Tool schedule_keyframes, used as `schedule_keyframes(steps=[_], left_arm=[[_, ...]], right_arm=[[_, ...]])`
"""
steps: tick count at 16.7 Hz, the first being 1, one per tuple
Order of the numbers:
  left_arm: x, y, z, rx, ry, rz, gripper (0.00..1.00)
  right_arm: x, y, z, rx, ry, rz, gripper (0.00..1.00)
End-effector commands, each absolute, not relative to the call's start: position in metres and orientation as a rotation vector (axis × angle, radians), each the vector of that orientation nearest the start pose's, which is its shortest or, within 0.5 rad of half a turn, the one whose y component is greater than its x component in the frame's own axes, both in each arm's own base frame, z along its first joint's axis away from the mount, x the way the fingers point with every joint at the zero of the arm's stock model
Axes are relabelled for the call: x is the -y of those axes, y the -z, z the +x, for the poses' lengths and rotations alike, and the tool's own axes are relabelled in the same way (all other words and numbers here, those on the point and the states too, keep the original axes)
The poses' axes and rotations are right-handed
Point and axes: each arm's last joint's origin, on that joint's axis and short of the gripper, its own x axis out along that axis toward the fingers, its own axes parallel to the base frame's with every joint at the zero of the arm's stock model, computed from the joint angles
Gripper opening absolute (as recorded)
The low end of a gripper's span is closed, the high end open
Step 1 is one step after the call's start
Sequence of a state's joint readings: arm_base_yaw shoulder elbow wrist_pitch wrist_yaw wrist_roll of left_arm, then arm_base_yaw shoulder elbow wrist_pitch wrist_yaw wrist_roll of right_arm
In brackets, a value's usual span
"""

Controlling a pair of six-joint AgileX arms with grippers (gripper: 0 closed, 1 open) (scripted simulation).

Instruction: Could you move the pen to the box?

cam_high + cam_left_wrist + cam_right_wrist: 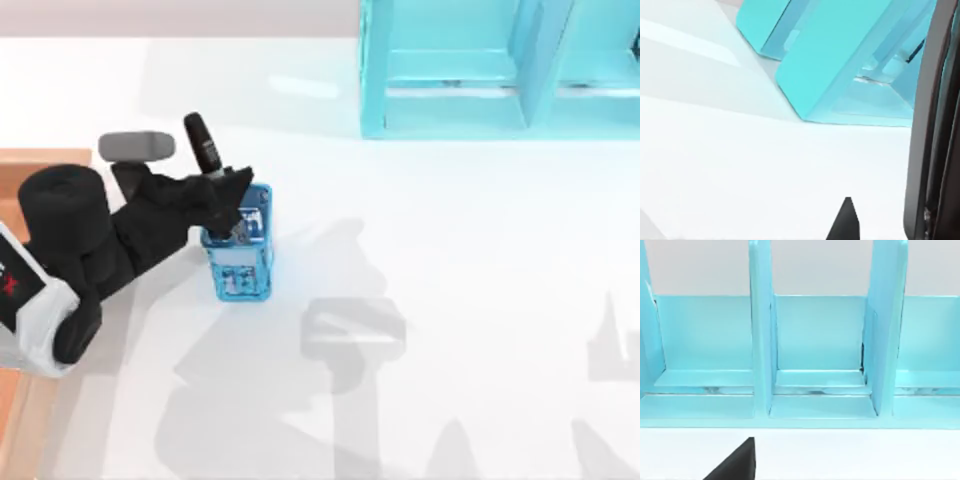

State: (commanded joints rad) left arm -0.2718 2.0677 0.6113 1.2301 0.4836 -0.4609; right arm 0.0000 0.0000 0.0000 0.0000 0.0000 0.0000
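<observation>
The pen (204,146) has a thick black cap that points up and away from the blue mesh cup (240,268). Its lower end still reaches down into the cup's mouth. My left gripper (229,205) hangs right over the cup and is shut on the pen's barrel. In the left wrist view the pen (929,125) is a dark bar close to the camera, beside one black fingertip (845,221). The box (42,160), orange-brown wood, lies at the table's left edge, mostly under my left arm. A right fingertip (736,465) shows in the right wrist view.
A big cyan shelf unit (480,70) stands at the back right and faces the right wrist camera (815,350). The white tabletop stretches out right of the cup, crossed by arm shadows.
</observation>
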Motion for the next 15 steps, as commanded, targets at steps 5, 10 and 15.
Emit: schedule_keyframes(steps=[5, 10, 15], left_arm=[[0.097, -0.079, 0.319, -0.388, 0.669, -0.471, 0.00], [0.075, -0.104, 0.333, -0.411, 0.715, -0.444, 0.00], [0.023, -0.166, 0.346, -0.365, 0.743, -0.422, 0.00]], right_arm=[[0.001, -0.160, 0.106, 0.000, 0.000, 0.000, 1.00], [0.001, -0.160, 0.106, 0.000, 0.000, 0.000, 1.00], [0.001, -0.160, 0.106, 0.000, 0.000, 0.000, 1.00]])
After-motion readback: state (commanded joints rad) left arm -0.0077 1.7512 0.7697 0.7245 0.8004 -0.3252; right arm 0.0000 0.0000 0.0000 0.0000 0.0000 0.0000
